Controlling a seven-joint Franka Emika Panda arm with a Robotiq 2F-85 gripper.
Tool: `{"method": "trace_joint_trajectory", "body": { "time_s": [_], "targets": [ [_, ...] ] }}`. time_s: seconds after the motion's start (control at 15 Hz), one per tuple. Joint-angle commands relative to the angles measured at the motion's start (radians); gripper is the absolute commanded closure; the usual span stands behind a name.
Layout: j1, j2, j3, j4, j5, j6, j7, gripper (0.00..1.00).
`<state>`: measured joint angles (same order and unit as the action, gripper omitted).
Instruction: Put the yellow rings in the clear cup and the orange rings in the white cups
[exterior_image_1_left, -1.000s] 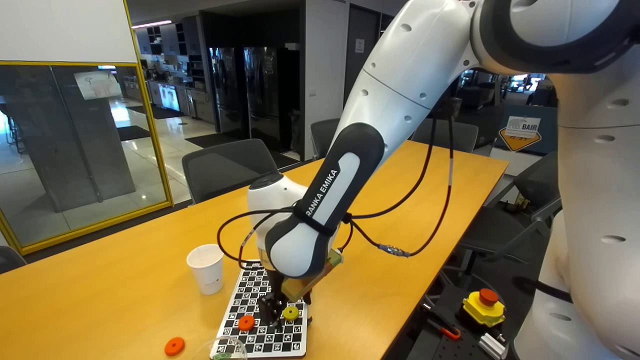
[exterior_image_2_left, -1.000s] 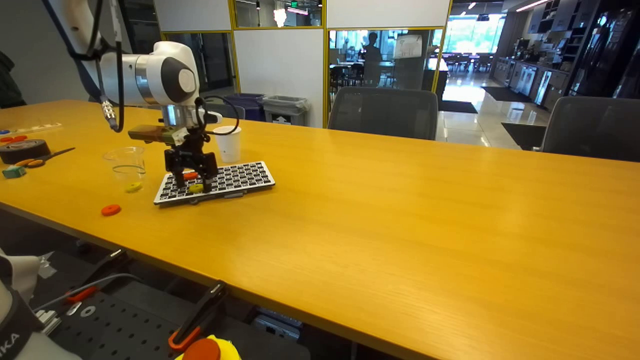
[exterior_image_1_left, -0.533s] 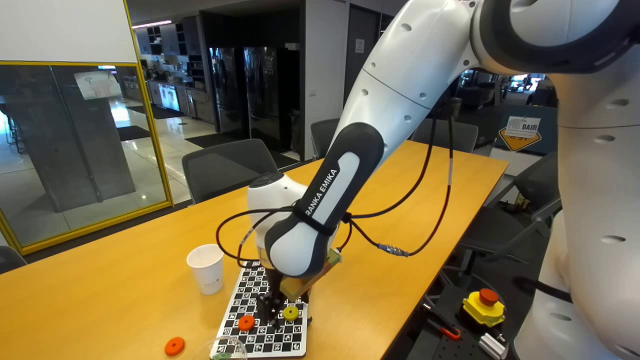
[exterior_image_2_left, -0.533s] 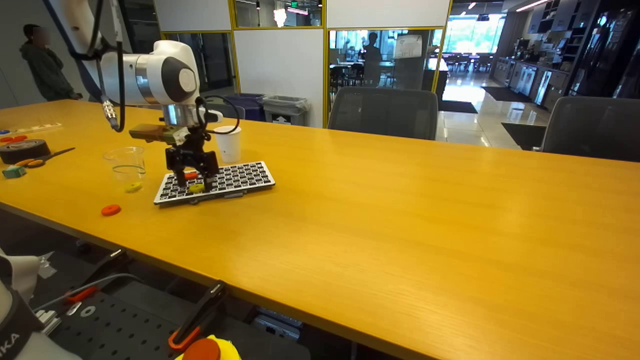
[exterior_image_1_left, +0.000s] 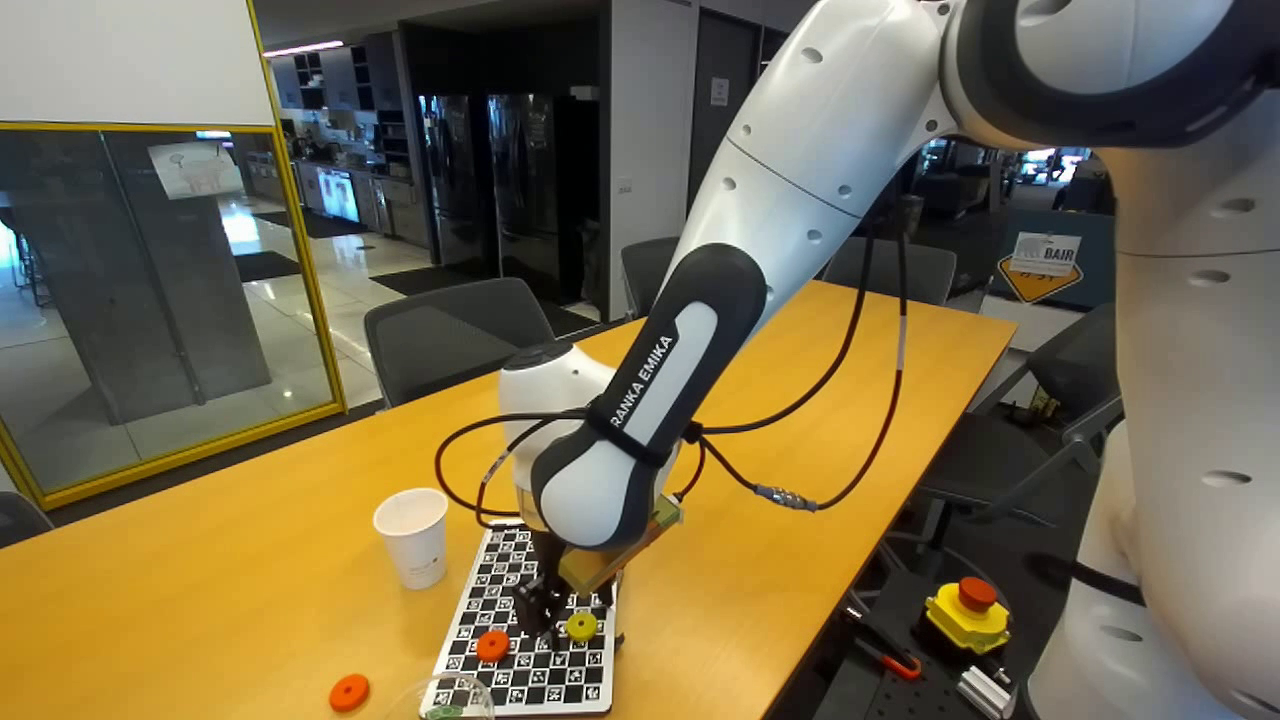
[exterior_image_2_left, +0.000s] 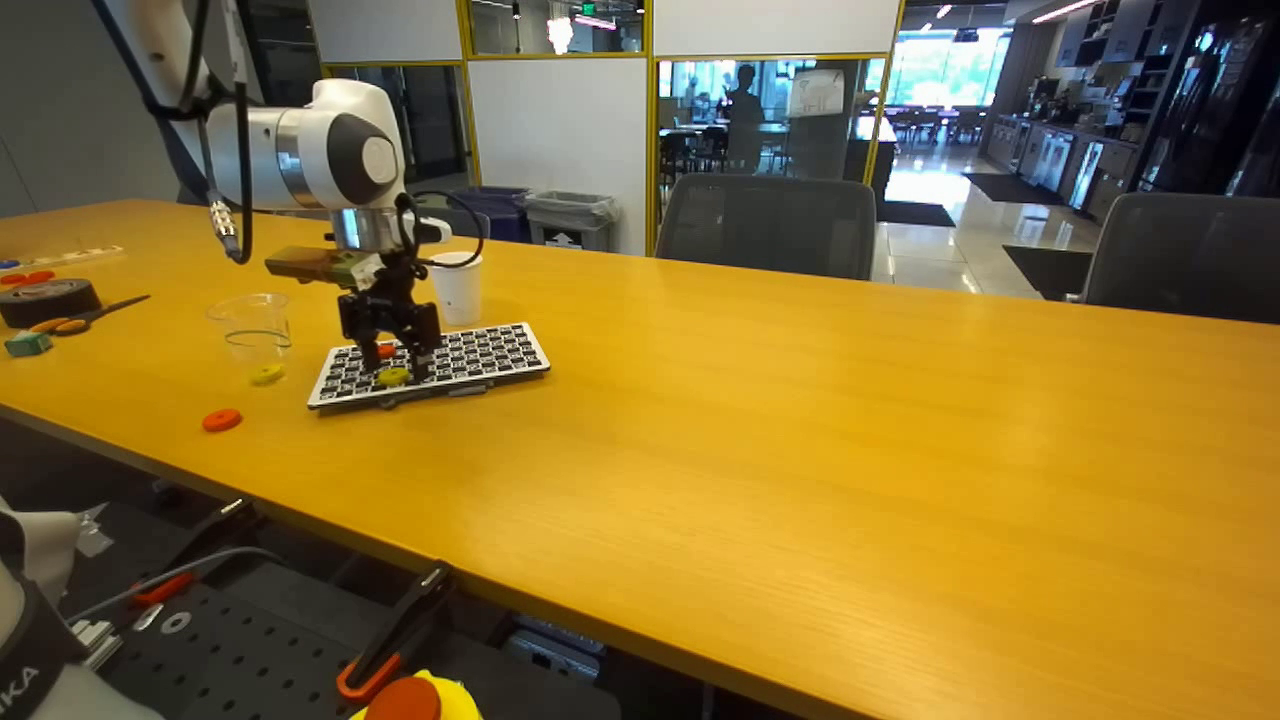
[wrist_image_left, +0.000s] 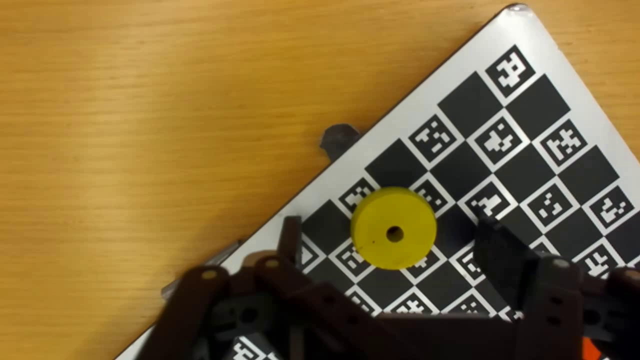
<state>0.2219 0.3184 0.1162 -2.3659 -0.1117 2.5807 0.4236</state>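
Plastic, by the look of it, makes up the yellow ring (wrist_image_left: 394, 215) on the checkered board (wrist_image_left: 470, 100): a squat disc with a small hole through its middle. It should be light, stiff and hard to damage, so a firm squeeze would probably do no harm. Slipping is the likelier trouble — the board looks smooth, and if the ring is nudged from one side only, it may skate away.

The end effector (wrist_image_left: 388, 225) stands well spread, its fingers (wrist_image_left: 291, 240) to either side of the ring with bare board showing in both gaps; it has hold of nothing. How high the tips are above the board is hard to judge. Best to take the ring low on its curved side, straight across the middle, so both fingers press evenly; the hole looks too narrow to be of use.

A second yellow ring (exterior_image_2_left: 267, 374) shows low through the wall of the clear cup (exterior_image_2_left: 252, 343), seemingly inside it. An orange ring (exterior_image_1_left: 492, 645) lies on the board near the yellow one, and another orange ring (exterior_image_1_left: 349, 692) on the surface (exterior_image_1_left: 260, 590); both should handle the same way. The white cup (exterior_image_1_left: 411, 541) stands upright just beside the board — its mouth wide enough, I'd guess, to let a ring drop in cleanly.
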Motion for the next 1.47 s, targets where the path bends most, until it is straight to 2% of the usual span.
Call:
{"method": "trace_joint_trajectory", "body": {
  "time_s": [0.0,0.33,0.47,0.87,1.4],
  "targets": [
    [0.012,-0.003,-0.016,0.004,0.017,0.021,-0.014,0.41],
    [0.014,-0.007,-0.022,0.008,0.012,0.014,-0.008,0.81],
    [0.016,-0.018,-0.021,0.011,0.012,-0.013,-0.006,0.77],
    [0.051,-0.101,0.007,0.011,0.002,-0.037,0.002,0.77],
    [0.114,-0.202,0.096,0.036,-0.019,-0.107,0.004,0.77]
  ]
}}
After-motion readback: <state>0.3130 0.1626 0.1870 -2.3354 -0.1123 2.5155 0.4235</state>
